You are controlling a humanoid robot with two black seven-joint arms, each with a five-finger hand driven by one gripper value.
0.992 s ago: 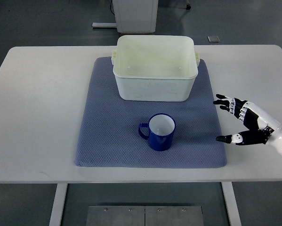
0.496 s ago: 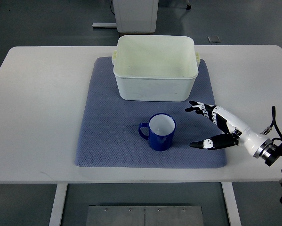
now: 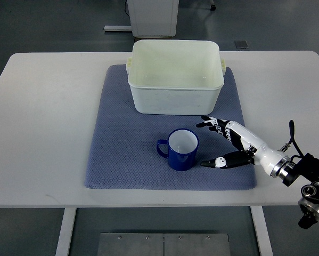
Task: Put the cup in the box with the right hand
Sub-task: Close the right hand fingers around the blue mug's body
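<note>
Cup (image 3: 181, 149): blue outside, white inside, upright and empty, handle pointing left, standing on the near half of the grey-blue mat (image 3: 122, 160). Box (image 3: 176, 77): cream, open-topped, on the mat's far half. Right hand (image 3: 227, 145): fingers spread, holding nothing, just right of the cup, not touching it.

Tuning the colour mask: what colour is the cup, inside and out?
The cup is dark blue outside, white inside, seen in the top view.

A white table (image 3: 47, 133) stands on a grey floor (image 3: 52, 24), a white cabinet base (image 3: 153, 16) behind it.
</note>
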